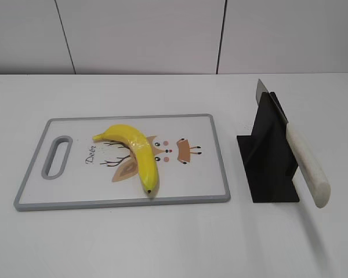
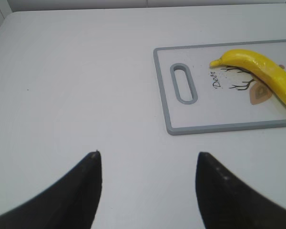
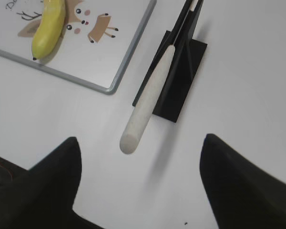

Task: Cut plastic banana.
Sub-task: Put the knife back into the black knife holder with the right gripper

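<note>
The plastic banana (image 1: pixel 134 150) is glossy yellow, curved, with a small dark tip toward the front. It lies on a white cutting board (image 1: pixel 209 185) with a grey rim and a deer drawing. It also shows in the left wrist view (image 2: pixel 262 71) and the right wrist view (image 3: pixel 48 26). A knife with a white handle (image 1: pixel 307 165) rests in a black stand (image 1: pixel 268 156), handle pointing forward; it also shows in the right wrist view (image 3: pixel 148 102). My left gripper (image 2: pixel 148 155) is open over bare table, left of the board. My right gripper (image 3: pixel 140 140) is open, just short of the knife handle's end.
The table is white, with a white panelled wall (image 1: pixel 162 35) behind it. The board's handle slot (image 2: pixel 183 83) faces the left gripper. Neither arm appears in the exterior view.
</note>
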Robot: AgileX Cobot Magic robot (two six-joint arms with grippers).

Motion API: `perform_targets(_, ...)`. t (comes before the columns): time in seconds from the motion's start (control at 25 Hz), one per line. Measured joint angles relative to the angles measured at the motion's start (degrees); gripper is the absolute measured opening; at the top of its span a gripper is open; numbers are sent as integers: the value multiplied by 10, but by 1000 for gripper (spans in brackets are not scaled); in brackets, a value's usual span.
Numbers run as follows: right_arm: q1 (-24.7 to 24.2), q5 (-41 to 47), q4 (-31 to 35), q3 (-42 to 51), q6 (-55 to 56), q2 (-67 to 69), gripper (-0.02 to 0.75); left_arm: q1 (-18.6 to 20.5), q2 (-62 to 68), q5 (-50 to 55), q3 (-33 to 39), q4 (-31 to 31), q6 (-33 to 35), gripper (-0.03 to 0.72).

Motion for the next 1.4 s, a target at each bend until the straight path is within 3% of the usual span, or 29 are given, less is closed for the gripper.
perform_targets(0.36,0,9,-1,160,-9,-192,589,0,0,-1,0,0,0,587)
perform_targets(0.8,0,56,-37,182,-8,-385,587,0,0,-1,0,0,0,586)
perform_targets(1.24,0,64,-48,184,-8,-436,584,0,0,-1,0,0,0,584)
perform_targets(1.4,-26,64,-48,184,-8,-466,583,0,0,-1,0,0,0,583)
